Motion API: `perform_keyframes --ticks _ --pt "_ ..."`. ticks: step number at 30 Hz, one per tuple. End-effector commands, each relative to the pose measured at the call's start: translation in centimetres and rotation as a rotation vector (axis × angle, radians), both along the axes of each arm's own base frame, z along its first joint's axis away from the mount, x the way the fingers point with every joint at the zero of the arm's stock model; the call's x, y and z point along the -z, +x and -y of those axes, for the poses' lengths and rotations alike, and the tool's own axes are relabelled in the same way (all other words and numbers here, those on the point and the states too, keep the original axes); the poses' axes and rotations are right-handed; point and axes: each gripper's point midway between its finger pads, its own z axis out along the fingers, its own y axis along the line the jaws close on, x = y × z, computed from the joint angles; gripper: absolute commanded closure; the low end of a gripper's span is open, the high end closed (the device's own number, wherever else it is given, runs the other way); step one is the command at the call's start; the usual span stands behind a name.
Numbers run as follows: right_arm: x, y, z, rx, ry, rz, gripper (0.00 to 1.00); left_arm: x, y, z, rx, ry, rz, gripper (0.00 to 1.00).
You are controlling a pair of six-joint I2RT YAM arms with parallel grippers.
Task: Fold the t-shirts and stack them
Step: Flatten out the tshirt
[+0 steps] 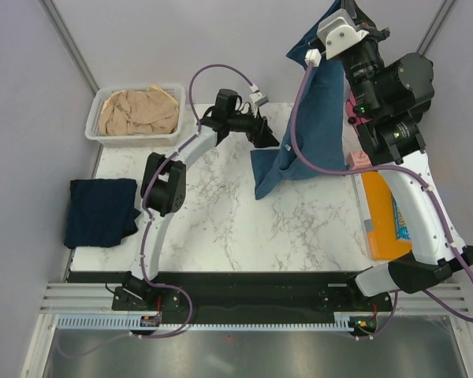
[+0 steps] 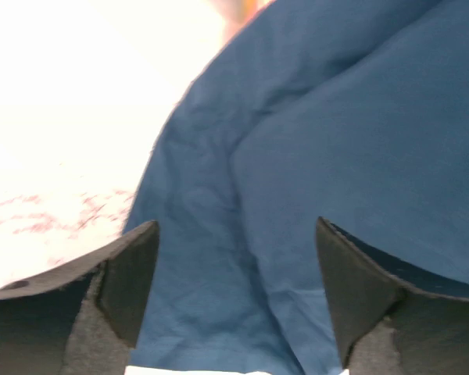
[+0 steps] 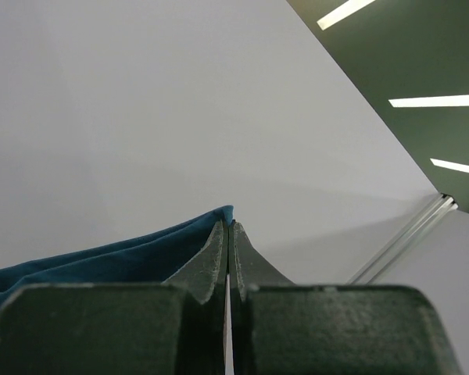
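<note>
- Right gripper point(image 1: 340, 14) holds the teal-blue t-shirt point(image 1: 311, 118) high at the far right, so it hangs open.
- Left gripper point(image 2: 234, 266) gapes wide and empty, facing the hanging cloth, maybe to grab it.
- Right jaws pinch tight on the shirt's edge.

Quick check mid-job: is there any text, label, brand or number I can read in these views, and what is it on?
No text is readable in any view.
On the orange flat item at right, a blue-and-white label: too small to read.
The teal t-shirt, navy t-shirt and beige t-shirt: no print visible.
</note>
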Motion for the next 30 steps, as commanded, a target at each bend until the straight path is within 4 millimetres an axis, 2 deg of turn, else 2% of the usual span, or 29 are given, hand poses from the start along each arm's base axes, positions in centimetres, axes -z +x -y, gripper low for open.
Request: perform_keyframes --ticks 1,2,3,4,5,6,7,10,11,12,14,17,19,21,22,24,25,26,28,29,30 --pt "-2.5 -2.7 0.7 -0.014 0.001 0.083 1.00 -6.6 -3.3 0.1 0.226 -0.147 0.088 0.10" --pt "-2.0 -2.4 0.5 -0.010 -0.016 0.075 1.00 -6.2 -3.5 0.2 0.253 -0.160 0.072 0.09" --pt "-1.8 -2.6 0.4 -0.015 -0.029 0.076 1.00 -7.0 -3.9 0.2 0.297 -0.190 0.062 0.08" --pt "-0.7 -2.0 0.1 -0.010 -0.050 0.057 1.00 -7.2 -4.0 0.3 0.312 -0.200 0.052 0.07" --pt "-1.0 -2.7 -0.2 -0.022 -0.087 0.089 1.00 -6.3 -3.6 0.5 0.314 -0.199 0.029 0.07" --pt "-0.7 -2.7 -0.5 -0.024 -0.115 0.098 1.00 -7.1 -3.4 0.6 0.312 -0.208 0.025 0.07" --pt "0.1 -2.6 -1.6 -0.060 -0.162 0.105 1.00 -7.1 -3.3 0.7 0.311 -0.209 0.017 0.07" --pt "-0.6 -3.6 -2.8 -0.095 -0.222 0.171 1.00 -7.0 -2.9 0.4 0.281 -0.201 0.008 0.08" --pt "-0.8 -3.8 -3.6 -0.115 -0.224 0.183 1.00 -7.8 -2.7 -0.1 0.264 -0.201 0.030 0.09" --pt "-1.1 -4.0 -3.9 -0.121 -0.226 0.193 1.00 -7.0 -2.1 -0.5 0.216 -0.184 0.018 0.10" --pt "-2.2 -4.2 -4.2 -0.098 -0.195 0.220 1.00 -7.0 -0.8 -1.9 0.144 -0.169 0.024 0.12" --pt "-2.9 -3.4 -3.0 0.009 -0.171 0.243 1.00 -7.4 0.9 -4.4 0.042 -0.150 0.037 0.15" --pt "-2.4 -2.7 -2.8 0.006 -0.147 0.186 1.00 -8.6 1.4 -6.0 0.011 -0.152 0.065 0.16" --pt "-1.1 -2.1 -3.2 -0.022 -0.154 0.120 1.00 -9.0 1.2 -6.8 0.008 -0.145 0.093 0.17" --pt "0.6 -1.7 -3.8 -0.044 -0.181 0.062 1.00 -9.7 0.6 -7.2 0.008 -0.137 0.099 0.17" --pt "2.6 -1.4 -4.4 -0.076 -0.198 0.023 1.00 -9.5 0.2 -7.7 0.017 -0.108 0.153 0.18" --pt "4.6 -0.9 -4.7 -0.092 -0.203 -0.028 1.00 -10.3 -0.1 -7.9 0.015 -0.101 0.182 0.18" --pt "5.4 -1.0 -4.9 -0.109 -0.199 -0.054 1.00 -9.4 0.0 -8.3 -0.004 -0.069 0.190 0.19" --pt "7.7 -0.9 -4.9 -0.136 -0.186 -0.152 1.00 -9.6 0.1 -8.8 -0.027 -0.048 0.215 0.22" --pt "8.5 -1.0 -5.0 -0.160 -0.154 -0.207 1.00 -9.1 0.5 -9.3 -0.059 -0.019 0.216 0.27" --pt "8.7 -1.1 -4.2 -0.135 -0.137 -0.238 1.00 -9.1 0.7 -9.6 -0.075 -0.007 0.217 0.30"
